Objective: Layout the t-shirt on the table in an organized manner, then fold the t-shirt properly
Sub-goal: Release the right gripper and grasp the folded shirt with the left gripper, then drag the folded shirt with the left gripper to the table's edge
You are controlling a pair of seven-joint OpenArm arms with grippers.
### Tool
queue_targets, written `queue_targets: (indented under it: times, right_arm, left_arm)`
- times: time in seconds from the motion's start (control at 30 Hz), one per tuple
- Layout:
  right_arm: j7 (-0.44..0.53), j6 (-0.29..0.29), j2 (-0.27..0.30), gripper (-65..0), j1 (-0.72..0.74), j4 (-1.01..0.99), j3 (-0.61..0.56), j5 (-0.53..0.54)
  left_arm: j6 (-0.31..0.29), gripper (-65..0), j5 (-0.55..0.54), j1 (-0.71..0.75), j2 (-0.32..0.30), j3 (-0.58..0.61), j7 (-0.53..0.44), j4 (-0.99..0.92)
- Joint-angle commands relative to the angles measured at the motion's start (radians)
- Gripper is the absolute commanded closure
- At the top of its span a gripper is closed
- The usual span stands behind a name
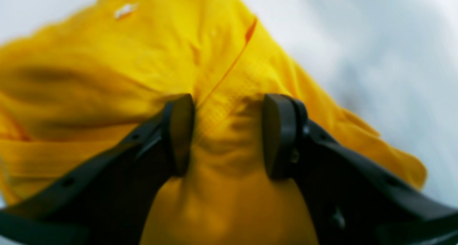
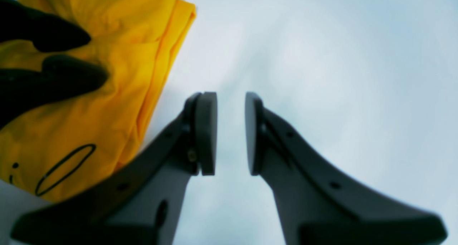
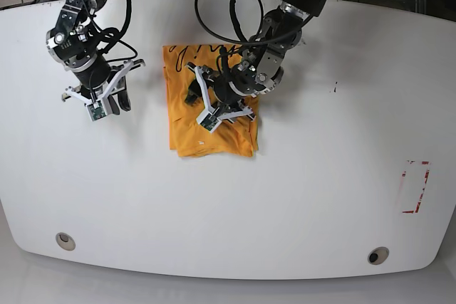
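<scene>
Lying folded mid-counter (image 3: 299, 197), the shirt (image 3: 182, 129) is soft, light and limp; best pinched at a corner or hem edge. Left gripper (image 1: 227, 135) hovers over it, jaws spread, fabric bunched between them but not clamped. Right gripper (image 2: 230, 134), slightly parted, holds nothing beside the shirt.

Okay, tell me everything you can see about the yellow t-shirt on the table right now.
The t-shirt is plain orange-yellow soft fabric, folded into a compact, slightly wrinkled rectangle lying flat on the white table. Thin dark line marks show near its far edge, and a small white label appears in the left wrist view. The left hand sits over its middle, open, fingers either side of a bunched ridge of cloth. The right hand is beside it over bare table, apart from it.
</scene>
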Motion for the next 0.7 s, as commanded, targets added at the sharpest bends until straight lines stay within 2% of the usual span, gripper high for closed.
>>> queue_targets:
  times: [0.0, 0.27, 0.4, 0.53, 0.67]
  right_arm:
    - [0.021, -0.001, 0.007, -13.2, 0.009, 0.018, 0.004, 0.018]
    - [0.021, -0.001, 0.009, -13.2, 0.010, 0.018, 0.004, 0.018]
    - [0.021, -0.001, 0.011, -13.2, 0.010, 0.020, 0.004, 0.018]
    - [0.021, -0.001, 0.012, -13.2, 0.009, 0.018, 0.004, 0.018]
    - [0.021, -0.001, 0.011, -13.2, 0.009, 0.020, 0.004, 0.026]
  left_arm:
    - [0.000, -27.5, 0.003, -0.013, 0.009, 0.002, 0.033, -0.048]
    - [-0.002, -27.5, 0.001, -0.010, -0.124, 0.002, 0.033, -0.060]
    - [-0.011, -27.6, 0.000, -0.010, -0.233, 0.000, 0.053, -0.043]
    - [-0.108, -27.5, 0.000, -0.010, -0.348, -0.004, 0.068, -0.005]
    - [-0.180, -27.5, 0.000, 0.004, -0.428, -0.056, 0.093, 0.029]
